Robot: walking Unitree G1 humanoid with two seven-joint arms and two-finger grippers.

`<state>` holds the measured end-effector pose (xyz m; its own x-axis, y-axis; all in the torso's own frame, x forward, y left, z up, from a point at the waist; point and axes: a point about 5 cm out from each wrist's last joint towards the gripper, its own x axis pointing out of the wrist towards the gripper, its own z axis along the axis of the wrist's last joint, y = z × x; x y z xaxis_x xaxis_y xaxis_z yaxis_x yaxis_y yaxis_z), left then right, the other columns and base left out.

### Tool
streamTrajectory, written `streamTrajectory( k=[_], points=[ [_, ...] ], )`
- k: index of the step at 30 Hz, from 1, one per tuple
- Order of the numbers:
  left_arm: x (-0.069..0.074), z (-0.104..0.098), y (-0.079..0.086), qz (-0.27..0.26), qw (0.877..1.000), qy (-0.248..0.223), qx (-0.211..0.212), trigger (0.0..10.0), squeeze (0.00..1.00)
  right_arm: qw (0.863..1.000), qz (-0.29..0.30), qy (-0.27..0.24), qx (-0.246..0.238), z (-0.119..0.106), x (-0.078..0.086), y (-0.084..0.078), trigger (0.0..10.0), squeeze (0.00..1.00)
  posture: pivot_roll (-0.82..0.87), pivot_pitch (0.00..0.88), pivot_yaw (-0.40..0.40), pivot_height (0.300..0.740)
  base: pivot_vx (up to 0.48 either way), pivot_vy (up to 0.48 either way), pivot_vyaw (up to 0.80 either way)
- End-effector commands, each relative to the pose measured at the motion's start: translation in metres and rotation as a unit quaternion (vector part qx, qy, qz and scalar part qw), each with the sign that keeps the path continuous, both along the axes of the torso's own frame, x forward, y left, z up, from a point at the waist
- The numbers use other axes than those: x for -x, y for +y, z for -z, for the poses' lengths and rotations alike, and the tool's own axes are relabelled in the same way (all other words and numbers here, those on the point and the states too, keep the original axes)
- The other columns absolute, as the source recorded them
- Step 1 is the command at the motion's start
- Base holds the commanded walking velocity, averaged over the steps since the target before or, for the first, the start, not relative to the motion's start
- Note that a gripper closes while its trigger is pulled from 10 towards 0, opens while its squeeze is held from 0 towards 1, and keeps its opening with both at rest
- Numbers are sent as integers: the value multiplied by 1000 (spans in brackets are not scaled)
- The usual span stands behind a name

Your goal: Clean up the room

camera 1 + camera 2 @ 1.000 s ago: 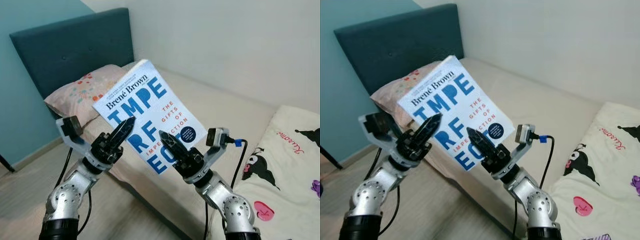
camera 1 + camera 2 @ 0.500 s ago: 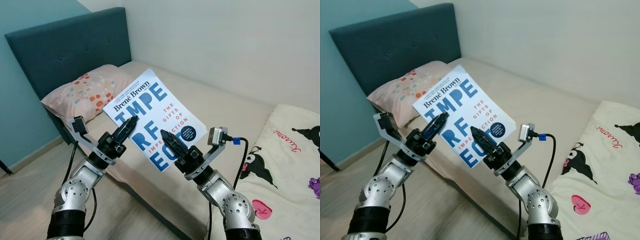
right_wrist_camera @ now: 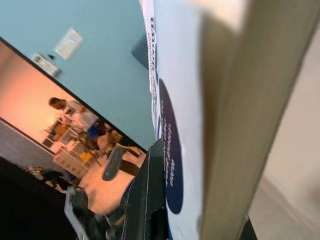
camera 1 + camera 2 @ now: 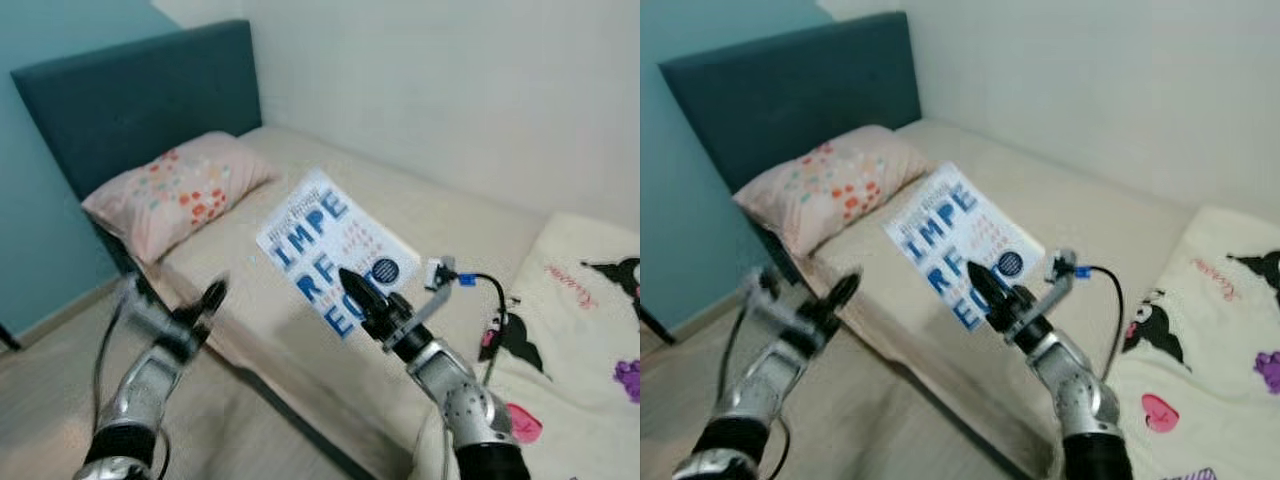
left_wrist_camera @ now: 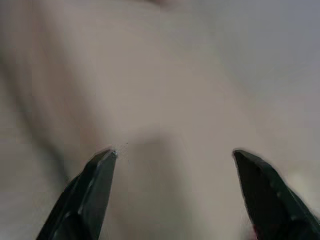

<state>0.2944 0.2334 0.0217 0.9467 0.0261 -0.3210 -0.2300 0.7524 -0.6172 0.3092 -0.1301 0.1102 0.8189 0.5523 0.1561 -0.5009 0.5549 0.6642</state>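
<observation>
Teal headboard [image 4: 140,95] and a pink spotted pillow [image 4: 180,190] sit at my far left, at the head of the bed [image 4: 470,225]; my left end effector [image 4: 205,303] hangs low beside the mattress edge, blurred, and through its wrist camera I see its two fingers spread wide with nothing between them, so I judge it free and out of the way; moving right, the book [image 4: 335,250], white with big blue letters, is up in the air over the beige mattress, cover tilted toward my head camera; my right end effector [image 4: 358,295] grips it at the lower corner, fingers closed on cover and pages, which I take as a one-handed carry to wherever it belongs; at far right lies a cartoon-print blanket [image 4: 590,320].
</observation>
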Motion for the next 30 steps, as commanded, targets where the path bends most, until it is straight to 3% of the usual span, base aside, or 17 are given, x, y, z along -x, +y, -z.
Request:
streamTrajectory(
  k=[1, 4, 5, 8, 10, 12, 13, 14, 16, 17, 18, 19, 20, 27, 30],
  points=[
    [14, 14, 15, -34, 997, 59, -43, 10000, 1000, 1000, 2, -9, 1, -3, -2, 6, 0, 0, -97, 43, -4, 740, 0, 0, 800],
    [25, 25, 20, -37, 991, 101, -76, 10000, 1000, 1000, 7, -4, 0, -1, -2, 5, 0, 0, -98, 43, -3, 740, 0, 0, 800],
    [38, 37, 24, -39, 985, 137, -94, 10000, 0, 1000, 13, 2, 2, 2, -3, 3, 0, 0, -100, 41, -1, 740, 0, 0, 800],
    [60, 55, 26, -42, 978, 177, -99, 10000, 0, 999, 35, 22, 20, 11, -6, -1, 0, 0, -97, 39, -3, 740, 0, 0, 800],
    [63, 58, 26, -42, 977, 184, -100, 10000, 0, 998, 41, 27, 27, 14, -7, -3, 0, 0, -97, 39, -3, 740, 0, 0, 800],
    [72, 65, 25, -45, 971, 209, -108, 10000, 0, 993, 64, 62, 76, 29, -9, -8, 0, 0, -95, 38, -5, 740, 480, 0, 788],
    [72, 65, 25, -45, 971, 209, -108, 10000, 0, 993, 64, 62, 76, 29, -9, -8, 0, 0, -95, 38, -5, 740, 480, 0, 781],
    [75, 67, 25, -48, 969, 215, -108, 10000, 0, 989, 72, 77, 100, 36, -9, -9, 0, 0, -95, 37, -6, 740, 480, 0, 781],
    [80, 72, 22, -46, 966, 231, -110, 10000, 0, 963, 122, 128, 204, 57, -9, -23, 0, 0, -95, 36, -7, 740, 480, 0, 294],
    [82, 74, 21, -41, 964, 238, -114, 10000, 0, 949, 130, 144, 248, 66, -7, -27, 5608, 0, -96, 34, -7, 740, 480, 0, 0],
    [82, 75, 20, -39, 963, 242, -117, 10000, 0, 940, 133, 154, 275, 71, -6, -30, 5608, 0, -96, 34, -7, 740, 480, 0, 0],
    [82, 75, 20, -39, 963, 242, -117, 10000, 0, 940, 133, 154, 275, 71, -6, -30, 5608, 0, -96, 34, -7, 740, 480, 0, 0],
    [83, 76, 17, -31, 962, 244, -119, 10000, 0, 932, 132, 166, 293, 77, -3, -32, 10000, 0, -97, 34, -7, 740, 480, 0, 0],
    [86, 82, 5, -2, 961, 251, -119, 10000, 0, 911, 161, 201, 323, 92, 5, -43, 10000, 0, -103, 34, -6, 740, 480, 0, 0],
    [86, 83, 2, 5, 960, 252, -120, 10000, 0, 909, 164, 203, 325, 94, 6, -44, 10000, 0, -104, 32, -6, 740, 480, 0, 0]
  ],
)
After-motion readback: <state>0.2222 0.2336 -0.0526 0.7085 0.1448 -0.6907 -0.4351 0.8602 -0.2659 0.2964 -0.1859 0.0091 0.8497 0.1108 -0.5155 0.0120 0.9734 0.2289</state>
